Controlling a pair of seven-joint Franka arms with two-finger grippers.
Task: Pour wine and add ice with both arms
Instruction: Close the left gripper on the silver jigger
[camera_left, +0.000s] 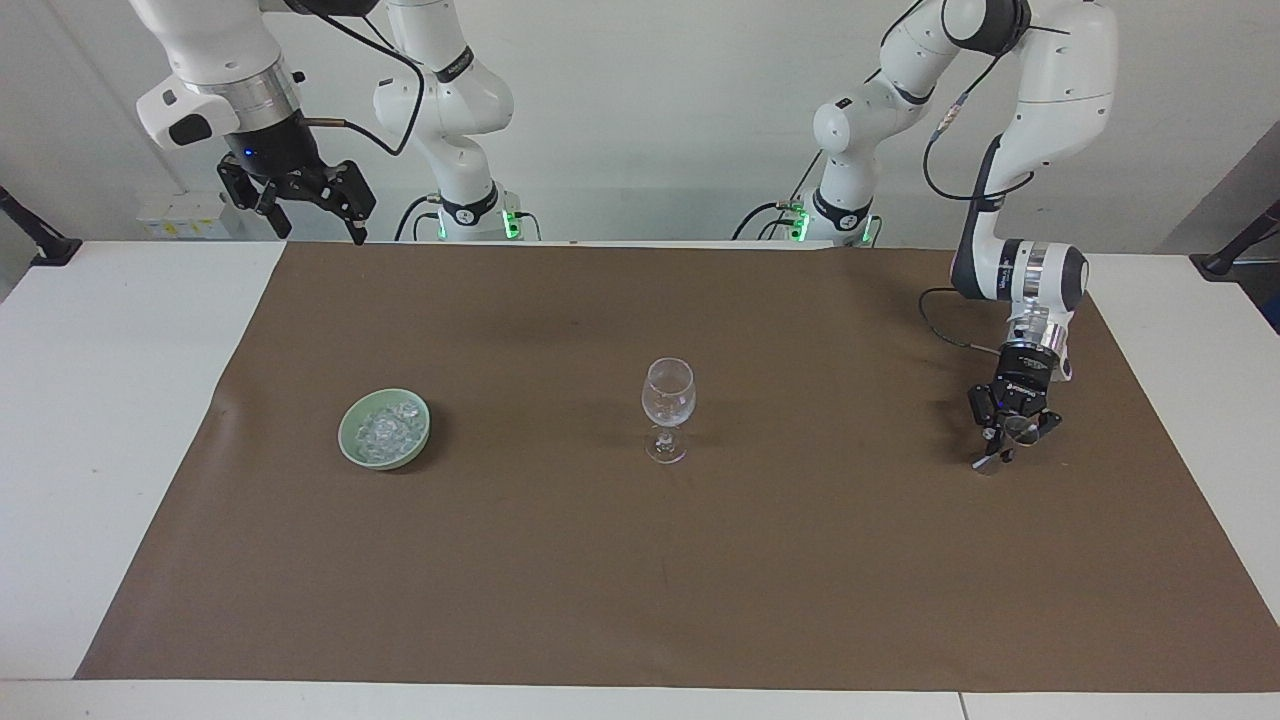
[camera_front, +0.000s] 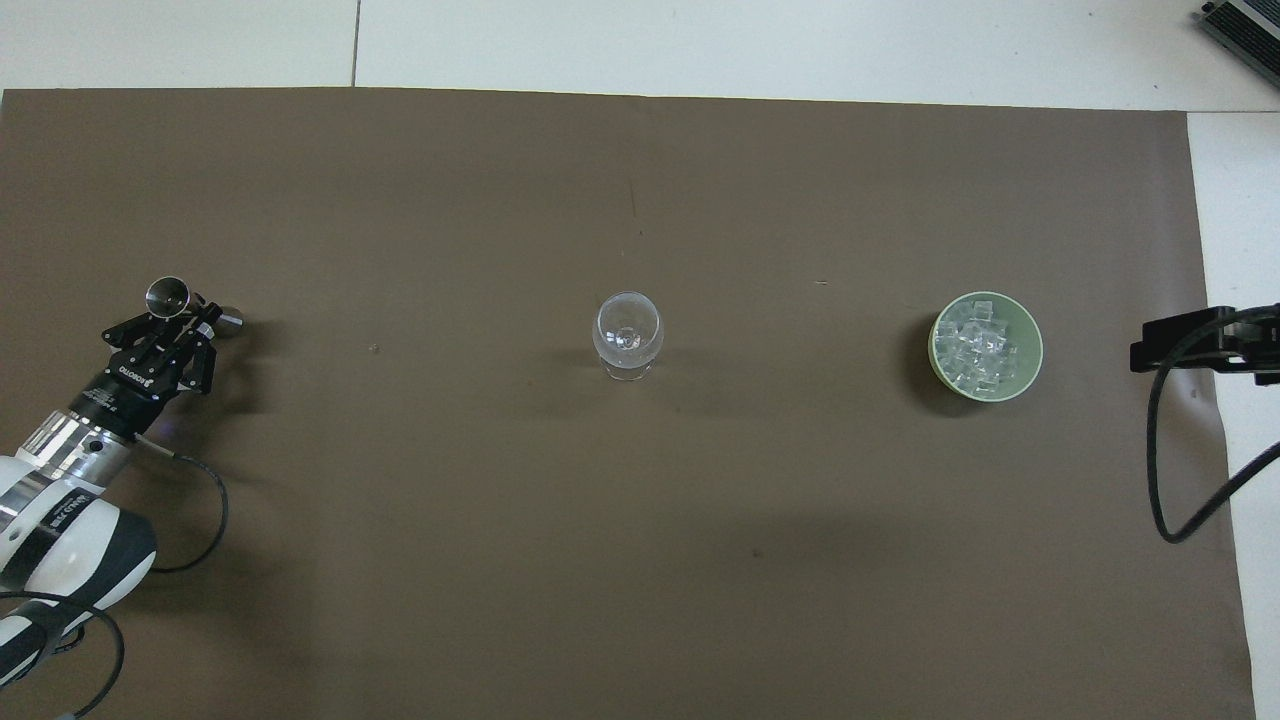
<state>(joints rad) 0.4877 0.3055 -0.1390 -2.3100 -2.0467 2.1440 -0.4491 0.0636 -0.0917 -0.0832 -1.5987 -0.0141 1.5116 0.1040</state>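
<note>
Facing view, left to right: we see the right gripper (camera_left: 312, 205) raised over the table's edge by the robots, its fingers spread and empty; this arm waits. On the brown mat (camera_left: 660, 580) sits a green bowl (camera_left: 352, 440) holding the ice (camera_left: 384, 428), toward the right arm's end. An empty wine glass (camera_left: 668, 408) stands upright mid-mat, well apart from the bowl. At the left arm's end, the left gripper (camera_left: 1008, 438) is down at the mat, pinching a small metal measuring cup (camera_front: 167, 296).
</note>
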